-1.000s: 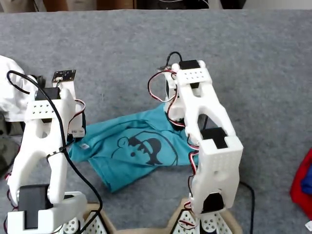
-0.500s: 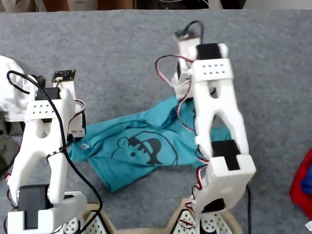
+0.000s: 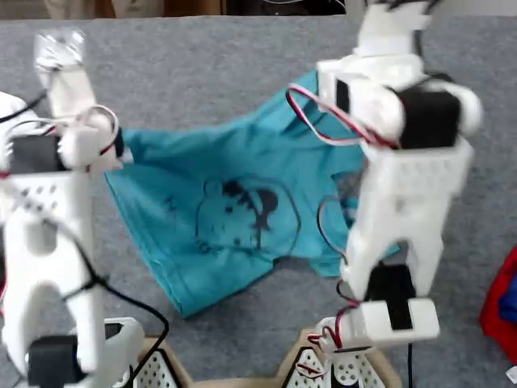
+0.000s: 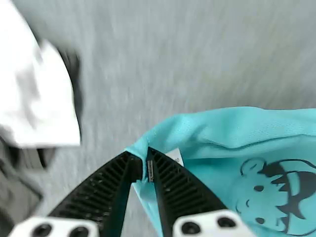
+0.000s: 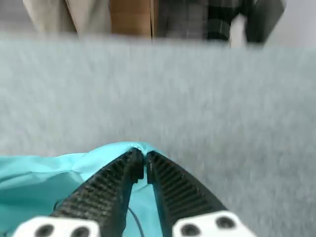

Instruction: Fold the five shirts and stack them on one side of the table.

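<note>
One shirt of the five is seen in hand: a teal fabric shirt with a dark bear print (image 3: 234, 210), spread across the middle of the high view above the grey cloth-covered table (image 3: 202, 73). No fold is made out in it, and no finished stack is identified. The task is therefore judged to be at an early stage, with this shirt yet to be folded and placed and the others to follow. A crumpled white cloth item (image 3: 10, 109) is noted at the left edge, and a red-and-blue cloth item (image 3: 502, 299) at the lower right edge (whether either is a folded shirt cannot be told).

The left gripper (image 4: 147, 160) is found clenched on the shirt's edge beside a small white label (image 4: 174, 157), at the shirt's left corner in the high view. The right gripper (image 5: 144, 159) is likewise clamped on a peak of teal cloth, at the shirt's upper right corner in the high view. The shirt is thus held at two corners and stretched between the claws. Its lower portion trails toward the bottom centre of the frame, where contact with the table cannot be confirmed.
</note>
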